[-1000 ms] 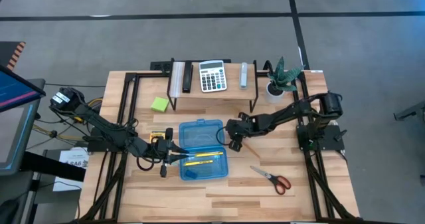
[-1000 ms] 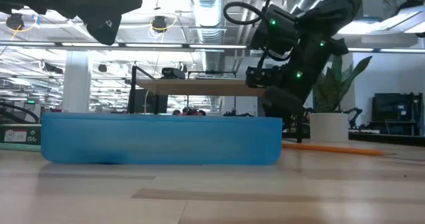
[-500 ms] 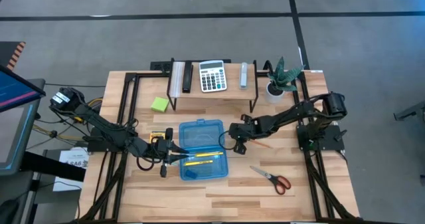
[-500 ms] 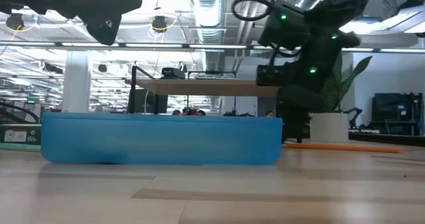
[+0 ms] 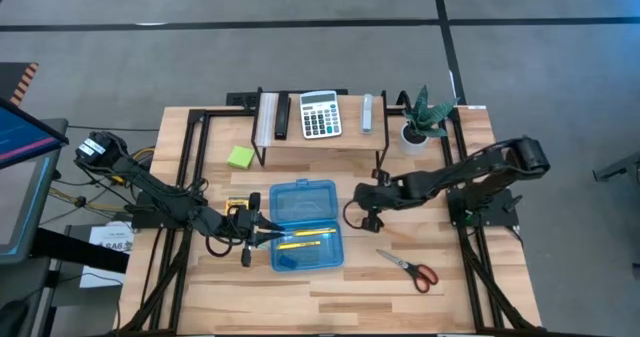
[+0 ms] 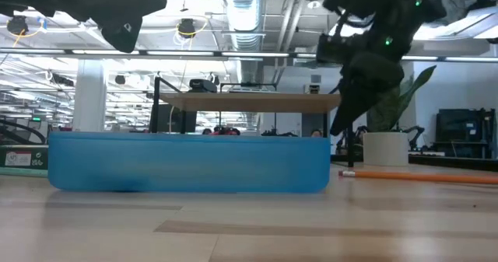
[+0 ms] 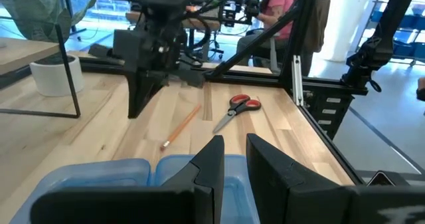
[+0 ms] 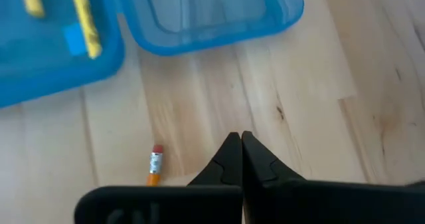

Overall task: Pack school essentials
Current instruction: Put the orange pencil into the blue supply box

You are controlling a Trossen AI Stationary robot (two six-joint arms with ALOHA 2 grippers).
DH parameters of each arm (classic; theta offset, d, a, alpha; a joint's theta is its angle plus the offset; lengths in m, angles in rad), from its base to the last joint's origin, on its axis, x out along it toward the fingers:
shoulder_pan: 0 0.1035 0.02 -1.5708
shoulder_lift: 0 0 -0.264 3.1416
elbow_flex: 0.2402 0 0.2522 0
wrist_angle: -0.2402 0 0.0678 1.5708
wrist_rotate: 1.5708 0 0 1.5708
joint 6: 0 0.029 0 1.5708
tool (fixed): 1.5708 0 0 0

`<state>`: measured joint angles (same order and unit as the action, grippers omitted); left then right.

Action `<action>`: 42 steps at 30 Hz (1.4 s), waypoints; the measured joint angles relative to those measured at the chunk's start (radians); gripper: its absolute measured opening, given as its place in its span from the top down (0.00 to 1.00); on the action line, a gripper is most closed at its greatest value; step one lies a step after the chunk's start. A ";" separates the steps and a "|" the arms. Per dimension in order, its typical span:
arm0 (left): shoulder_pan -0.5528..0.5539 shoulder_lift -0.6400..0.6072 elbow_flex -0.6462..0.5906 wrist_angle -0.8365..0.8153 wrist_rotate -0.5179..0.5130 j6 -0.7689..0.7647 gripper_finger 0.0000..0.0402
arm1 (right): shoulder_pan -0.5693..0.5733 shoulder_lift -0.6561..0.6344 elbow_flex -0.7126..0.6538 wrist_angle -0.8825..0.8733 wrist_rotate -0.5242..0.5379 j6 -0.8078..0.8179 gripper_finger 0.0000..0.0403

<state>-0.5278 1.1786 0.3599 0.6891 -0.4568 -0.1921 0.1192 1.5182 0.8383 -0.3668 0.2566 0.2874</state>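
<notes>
Pencil beside shut right claw; no legible writing.

In the right wrist view, the orange pencil shows only its eraser end; the rest is hidden behind the gripper body. The blue box is cut off at the frame's top.

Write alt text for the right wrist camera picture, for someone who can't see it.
The right gripper, fingers shut and empty, hangs over the bare wooden table. Beside its fingertips lies the eraser end of an orange pencil, not gripped. Beyond is an open blue plastic case holding yellow pencils.
</notes>
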 joint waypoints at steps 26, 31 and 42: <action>0.162 0.588 0.465 -0.085 0.343 0.083 0.86 | 0.498 -0.155 -0.165 -0.231 -0.010 0.556 0.77; 0.205 0.737 0.704 -0.319 0.356 0.126 0.78 | 0.568 -0.155 -0.185 -0.217 0.004 0.650 0.69; 0.277 1.006 1.141 -0.737 0.333 0.211 0.60 | 0.601 -0.156 -0.273 -0.104 0.007 0.736 0.67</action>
<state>-0.2508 2.1850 1.5009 -0.0477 -0.1241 0.0185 0.7200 1.3621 0.5655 -0.4707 0.2638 1.0237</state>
